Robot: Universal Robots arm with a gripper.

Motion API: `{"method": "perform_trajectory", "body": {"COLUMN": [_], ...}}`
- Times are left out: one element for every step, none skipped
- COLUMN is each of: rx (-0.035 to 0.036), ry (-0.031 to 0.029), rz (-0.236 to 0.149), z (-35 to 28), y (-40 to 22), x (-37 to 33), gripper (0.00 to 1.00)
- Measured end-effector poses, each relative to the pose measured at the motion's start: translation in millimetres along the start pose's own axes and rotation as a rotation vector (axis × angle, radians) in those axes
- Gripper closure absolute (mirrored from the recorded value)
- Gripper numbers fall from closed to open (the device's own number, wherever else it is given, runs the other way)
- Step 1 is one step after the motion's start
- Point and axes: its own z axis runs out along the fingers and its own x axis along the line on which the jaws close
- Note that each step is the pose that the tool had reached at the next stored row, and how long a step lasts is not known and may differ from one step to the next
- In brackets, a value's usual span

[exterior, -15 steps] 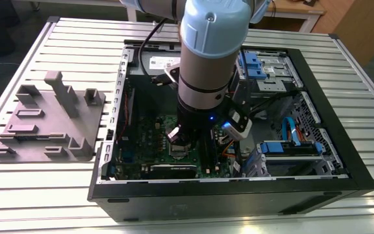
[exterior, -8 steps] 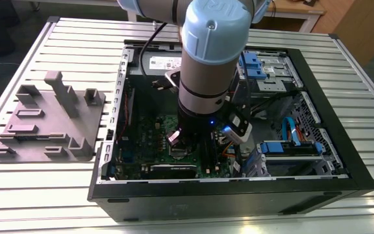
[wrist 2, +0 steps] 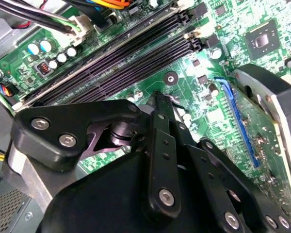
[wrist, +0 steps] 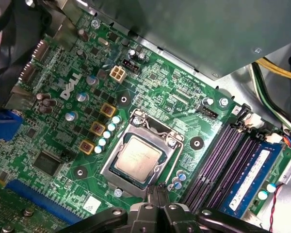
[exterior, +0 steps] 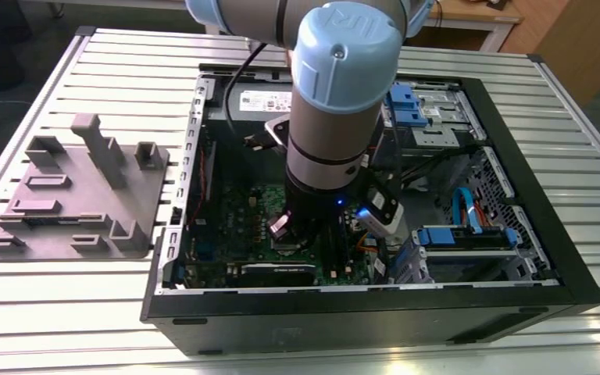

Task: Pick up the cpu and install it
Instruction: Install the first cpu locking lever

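Cpu (wrist: 138, 158) lies flat in the socket frame (wrist: 170, 145) on the board (wrist: 150, 92); gripper (wrist: 158, 190) hangs just beside the frame edge, fingertips together, nothing btwn them.

Judgement: chip looks seated square, silver top up, so the care point is clearance. Keep tips off the frame and the small caps (wrist: 177, 178) next to it, move vertical only, no side drag across the chip. First wrist view gives the chip, frame and tip position. Second wrist view gives the closed linkage from behind, w/ memory slots (wrist 2: 126, 58) past it, but the black gripper body blocks the socket there. Exterior view adds context: arm (exterior: 331, 101) reaching down into the open PC case (exterior: 550, 234), grey tray (exterior: 71, 195) on the table at the exterior view's left, well apart from the case interior.
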Motion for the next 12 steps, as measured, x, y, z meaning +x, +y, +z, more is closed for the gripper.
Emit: {"method": "perform_trajectory", "body": {"rx": [0.0001,0.0,0.0,0.0,-0.0001,0.0001,0.0004,0.0005,0.0004,0.0002,0.0,0.0], "ry": [0.0001,0.0,0.0,0.0001,0.0,0.0002,0.0005,0.0007,0.0007,0.0005,0.0001,0.0], "rz": [0.0,0.0,0.0,0.0,0.0,0.0,0.0,0.0,0.0,0.0,0.0,0.0], "z": [0.7,1.5,2.3,3.3,4.3,5.2,6.0,6.6,7.1,7.5,7.9,8.0], "y": [0.0,0.0,0.0,-0.1,-0.1,-0.3,-0.4,-0.6,-0.8,-0.9,-1.1,-1.3], "x": [0.0,0.0,0.0,0.0,-0.2,-0.3,-0.3,-0.4,-0.7,-1.0,-1.4,-1.7], "gripper": [0.9,0.9,0.9,0.9,0.9,0.9,0.9,0.9,0.9,0.9,0.9,0.9]}}
